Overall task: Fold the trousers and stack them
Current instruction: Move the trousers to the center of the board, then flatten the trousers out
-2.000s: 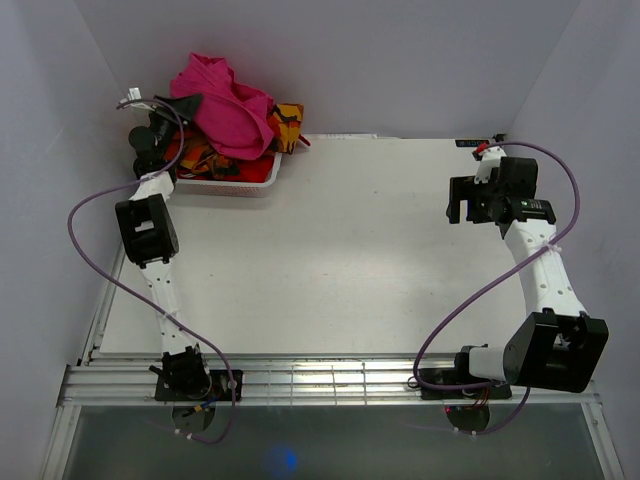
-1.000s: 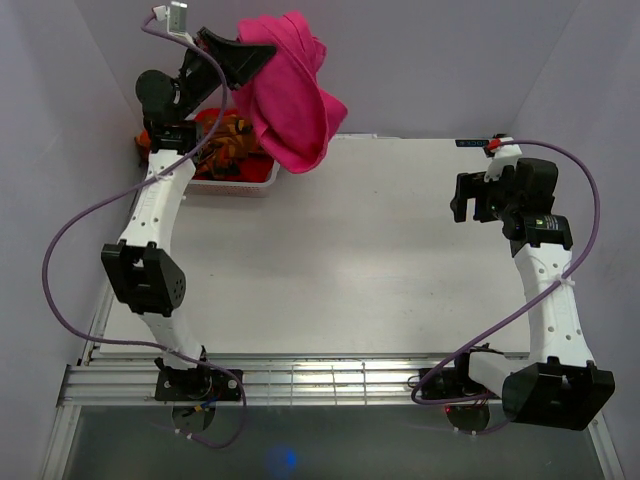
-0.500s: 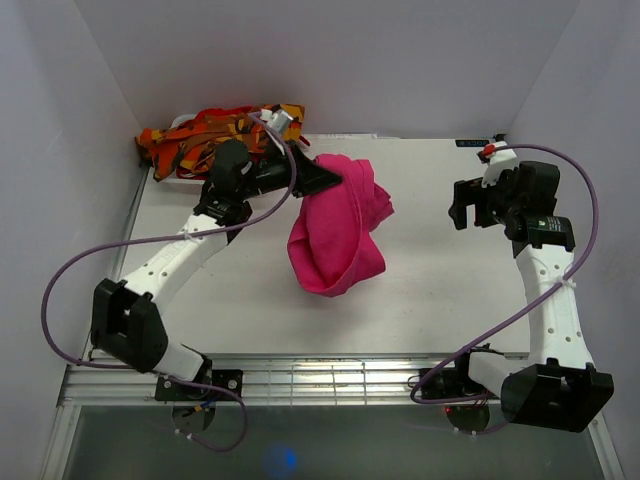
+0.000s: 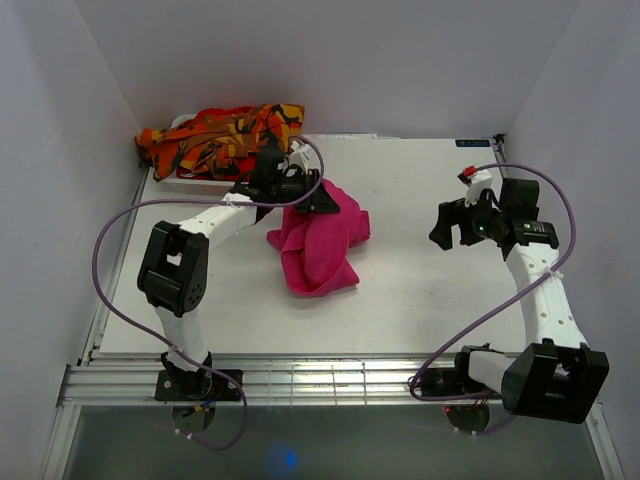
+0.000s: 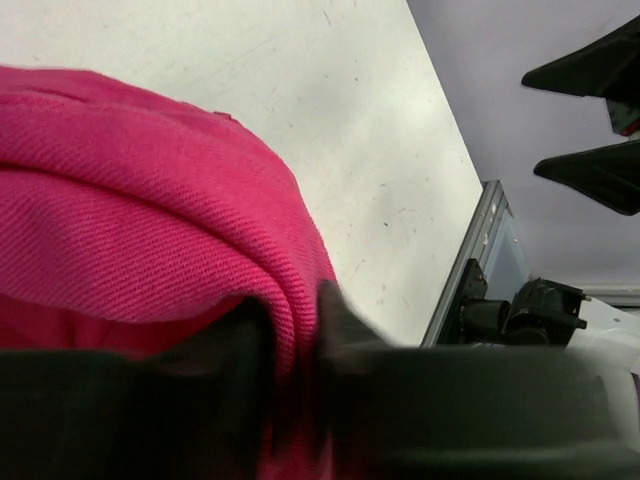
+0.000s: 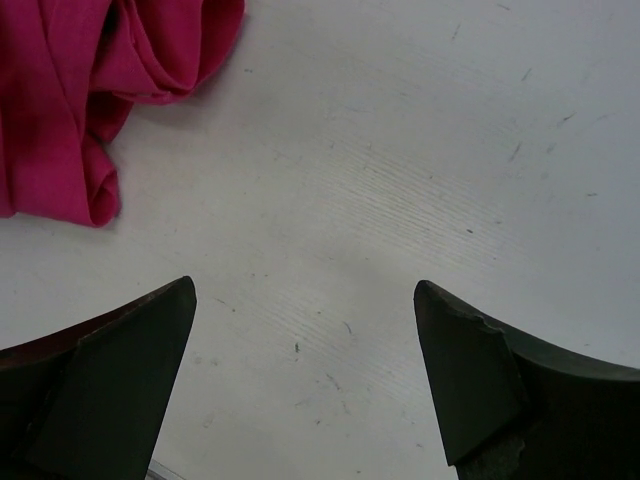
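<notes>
Since the worktop (image 4: pixel 420 290) shows wide bare space in front of both arms, the step in hand looks to be spreading the pink trousers (image 4: pixel 318 245) flat there before any fold is made. That pair lies in a rumpled heap left of centre, resting on the surface with its folds rolled over one another, so neither the waistband nor the legs can be told apart. The orange camouflage trousers (image 4: pixel 220 135) are heaped at the far left corner, well apart from the work and apparently untouched. The left arm reaches across to the far edge of the pink heap, and the left claw (image 4: pixel 325 203) grips a thick fold of that cloth; its wrist view shows the pink fabric pinched between the dark fingers. The right claw (image 4: pixel 447 225) hangs over bare surface to the right of the heap, jaws wide and holding nothing, with the nearest pink edge at the top left of its own view. To do this well, I judge the right claw should take a free edge opposite the left grip, so both arms can draw the cloth taut and flat rather than dragging a bundle.
</notes>
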Motion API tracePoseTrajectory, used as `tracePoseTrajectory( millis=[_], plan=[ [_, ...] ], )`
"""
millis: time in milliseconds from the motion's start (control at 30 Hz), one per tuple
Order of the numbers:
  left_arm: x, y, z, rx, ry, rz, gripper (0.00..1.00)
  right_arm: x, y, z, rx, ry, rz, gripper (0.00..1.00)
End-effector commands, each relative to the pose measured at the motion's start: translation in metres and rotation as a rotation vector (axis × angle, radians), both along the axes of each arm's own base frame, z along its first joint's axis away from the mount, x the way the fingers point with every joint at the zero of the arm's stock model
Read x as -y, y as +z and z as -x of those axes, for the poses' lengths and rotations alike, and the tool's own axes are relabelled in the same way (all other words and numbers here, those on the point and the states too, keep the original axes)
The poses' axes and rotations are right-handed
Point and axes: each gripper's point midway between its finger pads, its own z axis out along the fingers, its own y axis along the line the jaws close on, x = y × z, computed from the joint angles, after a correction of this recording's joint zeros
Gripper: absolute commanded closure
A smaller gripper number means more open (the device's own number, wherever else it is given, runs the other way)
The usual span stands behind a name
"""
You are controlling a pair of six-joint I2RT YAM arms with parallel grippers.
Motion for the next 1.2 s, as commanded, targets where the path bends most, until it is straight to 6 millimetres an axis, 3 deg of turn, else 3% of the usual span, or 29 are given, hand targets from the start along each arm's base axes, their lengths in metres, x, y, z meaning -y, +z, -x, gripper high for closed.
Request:
tracePoseTrajectory(
  millis=[0, 33, 67, 100, 200, 233, 300, 333, 433, 467, 500, 667, 800, 867, 900, 967, 1000, 1167],
  plan=[
    [-0.021, 0.004, -0.017, 0.022, 0.021, -0.07, 0.55, -0.02, -0.01, -0.014, -0.007, 0.053, -0.113, 0.06],
    [-0.022, 0.003, -0.013, 0.019, -0.002, -0.077, 0.34, -0.025, -0.012, -0.017, -0.015, 0.068, -0.132, 0.06],
    [-0.023, 0.002, -0.004, -0.002, -0.034, -0.079, 0.27, -0.028, -0.011, -0.02, -0.015, 0.076, -0.145, 0.06],
    [-0.022, 0.014, 0.007, 0.016, -0.076, -0.055, 0.22, -0.034, -0.017, -0.023, -0.047, 0.084, -0.169, 0.08],
    [-0.028, 0.029, 0.025, 0.059, -0.117, -0.036, 0.16, -0.056, -0.009, -0.033, -0.065, 0.134, -0.247, 0.08],
    [-0.032, 0.048, 0.032, 0.102, -0.117, -0.019, 0.15, -0.062, -0.004, -0.038, -0.06, 0.148, -0.261, 0.08],
    [-0.049, 0.062, 0.033, 0.1, -0.079, 0.018, 0.14, -0.087, -0.005, -0.044, -0.087, 0.188, -0.304, 0.07],
    [-0.058, 0.08, 0.034, 0.13, -0.055, 0.039, 0.14, -0.094, -0.005, -0.047, -0.091, 0.195, -0.315, 0.07],
    [-0.089, 0.093, 0.02, 0.164, 0.035, 0.032, 0.13, -0.122, -0.012, -0.059, -0.141, 0.227, -0.374, 0.04],
    [-0.102, 0.095, 0.018, 0.167, 0.067, 0.01, 0.13, -0.129, -0.005, -0.066, -0.14, 0.241, -0.394, 0.03],
    [-0.107, 0.094, 0.016, 0.179, 0.086, -0.015, 0.12, -0.14, -0.016, -0.069, -0.189, 0.255, -0.407, 0.03],
    [-0.138, 0.081, 0.001, 0.209, 0.203, -0.146, 0.1, -0.176, -0.016, -0.083, -0.254, 0.307, -0.485, 0.03],
    [-0.148, 0.074, 0.003, 0.18, 0.237, -0.15, 0.1, -0.207, -0.021, -0.087, -0.278, 0.348, -0.5, 0.03],
    [-0.151, 0.071, 0.002, 0.168, 0.252, -0.148, 0.09, -0.214, -0.021, -0.097, -0.26, 0.336, -0.497, 0.02],
    [-0.151, 0.071, 0.002, 0.155, 0.261, -0.142, 0.09, -0.216, -0.032, -0.102, -0.291, 0.313, -0.499, 0.01],
    [-0.152, 0.072, 0.002, 0.152, 0.266, -0.134, 0.09, -0.221, -0.032, -0.113, -0.297, 0.31, -0.514, 0.07],
    [-0.152, 0.071, 0.002, 0.145, 0.269, -0.133, 0.09, -0.224, -0.045, -0.115, -0.347, 0.299, -0.525, 0.1],
    [-0.155, 0.07, -0.002, 0.15, 0.285, -0.135, 0.09, -0.242, -0.04, -0.112, -0.427, 0.378, -0.613, 0.09]
  ],
)
